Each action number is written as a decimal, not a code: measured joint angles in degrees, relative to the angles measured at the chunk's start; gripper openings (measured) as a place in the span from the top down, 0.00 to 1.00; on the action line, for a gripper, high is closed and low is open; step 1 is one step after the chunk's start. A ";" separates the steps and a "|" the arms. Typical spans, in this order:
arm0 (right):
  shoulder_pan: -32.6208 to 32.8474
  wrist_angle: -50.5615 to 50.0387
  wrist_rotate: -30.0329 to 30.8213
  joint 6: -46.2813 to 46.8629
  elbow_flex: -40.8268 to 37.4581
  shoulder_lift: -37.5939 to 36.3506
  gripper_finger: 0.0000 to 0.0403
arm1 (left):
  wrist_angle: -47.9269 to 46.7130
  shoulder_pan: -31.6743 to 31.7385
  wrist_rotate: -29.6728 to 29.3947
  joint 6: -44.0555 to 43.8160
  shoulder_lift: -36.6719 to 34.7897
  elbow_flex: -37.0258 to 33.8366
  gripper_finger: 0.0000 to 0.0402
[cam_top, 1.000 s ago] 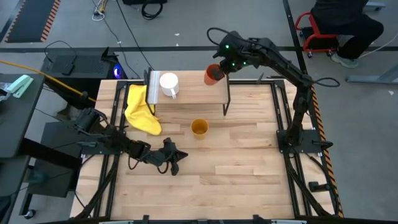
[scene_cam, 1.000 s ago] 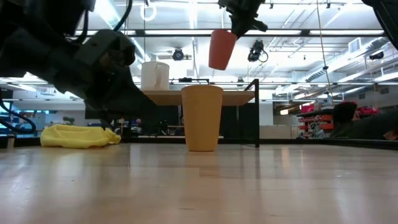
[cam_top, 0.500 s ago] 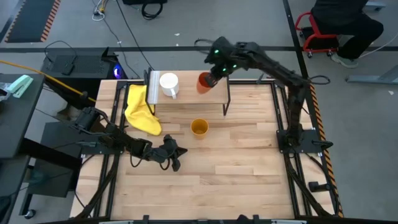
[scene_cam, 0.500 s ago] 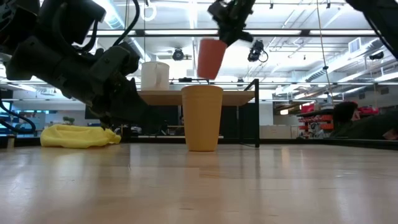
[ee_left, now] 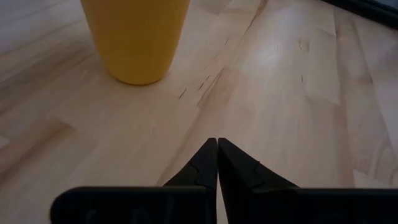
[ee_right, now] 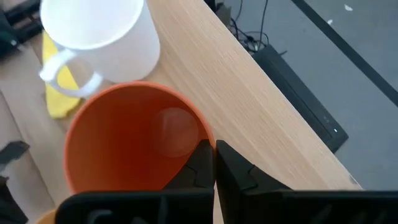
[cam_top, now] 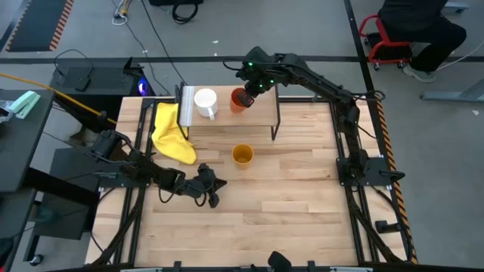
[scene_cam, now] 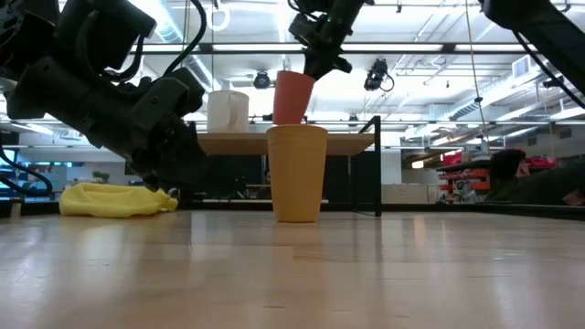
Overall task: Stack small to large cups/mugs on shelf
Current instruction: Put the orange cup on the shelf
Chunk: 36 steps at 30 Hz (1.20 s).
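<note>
On the wooden table [cam_top: 302, 196], a low shelf [cam_top: 261, 115] with a light plank top stands at the far side, and the stacking job looks, as a judgement, roughly midway. One white mug [cam_top: 206, 103] with a handle already sits on the plank. One orange-red cup [cam_top: 239, 100] hangs over the plank just beside the mug, pinched at its rim by the right gripper [cam_top: 249, 89]; the right wrist view shows the two dark fingers closed on the cup's wall, one inside the rim and one outside, with the mug just beyond the cup's far side. From the low view the cup's base seems at or just above the plank, but whether it touches cannot be told. It has not been let go, so this placement is not finished.

One yellow-orange cup [cam_top: 242, 156] stands on the tabletop in front of the shelf, untouched and well apart from the right jaws. It lies a short way ahead of the left gripper [cam_top: 209, 190], whose fingers are pressed together and hold nothing, resting low near the table's front left. That cup has yet to go up to the shelf.

Counted, largest to smallest: one table, one shelf, two arms, one crumpled yellow cloth [cam_top: 171, 134] lying by the shelf's left end, and three cups, one on the shelf, one in the jaws, one on the table.
</note>
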 joint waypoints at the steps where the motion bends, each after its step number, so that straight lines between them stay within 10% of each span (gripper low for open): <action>1: -0.14 0.00 0.00 -0.13 0.01 0.05 0.99 | -0.07 0.00 0.00 -0.04 0.00 0.00 0.96; 36: -0.74 -2.92 -1.02 -4.31 -0.03 0.50 0.99 | -0.84 0.24 -0.01 -0.43 0.00 0.00 0.94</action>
